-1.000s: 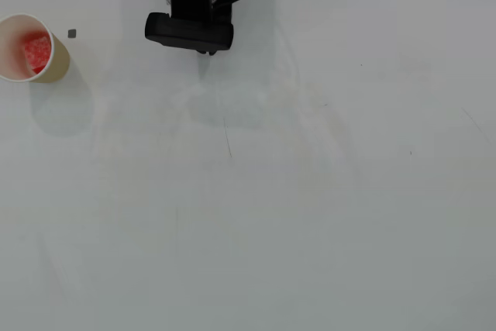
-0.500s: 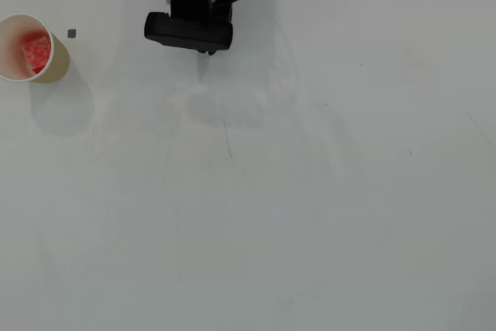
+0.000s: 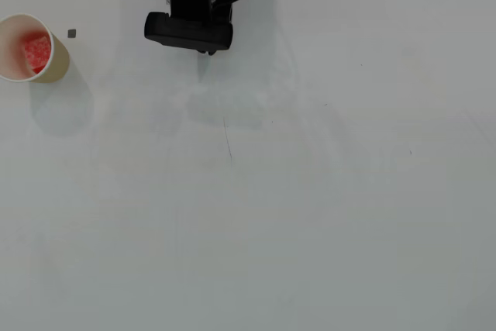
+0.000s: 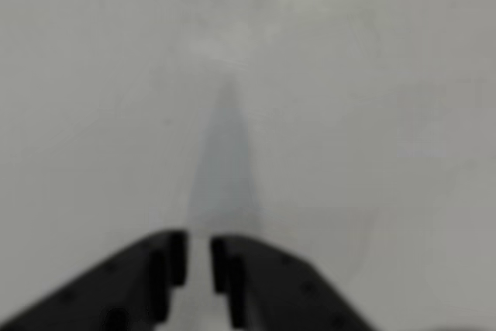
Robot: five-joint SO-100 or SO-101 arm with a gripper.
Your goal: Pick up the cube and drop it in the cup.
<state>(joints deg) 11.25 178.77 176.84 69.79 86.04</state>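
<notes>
In the overhead view the red cube (image 3: 35,48) lies inside the cream paper cup (image 3: 59,63), which stands upright at the far left edge of the table. The black arm is folded back at the top centre, with my gripper (image 3: 206,51) far to the right of the cup and nothing in it. The wrist view shows my gripper (image 4: 199,252) as two black fingers (image 4: 167,257) with only a narrow slit between them, shut over bare white table. Neither cup nor cube appears in the wrist view.
A tiny dark grey square speck (image 3: 72,33) lies just right of the cup. A thin dark scratch (image 3: 228,141) marks the white table (image 3: 310,207) below the arm. Cables trail off the arm at the top edge.
</notes>
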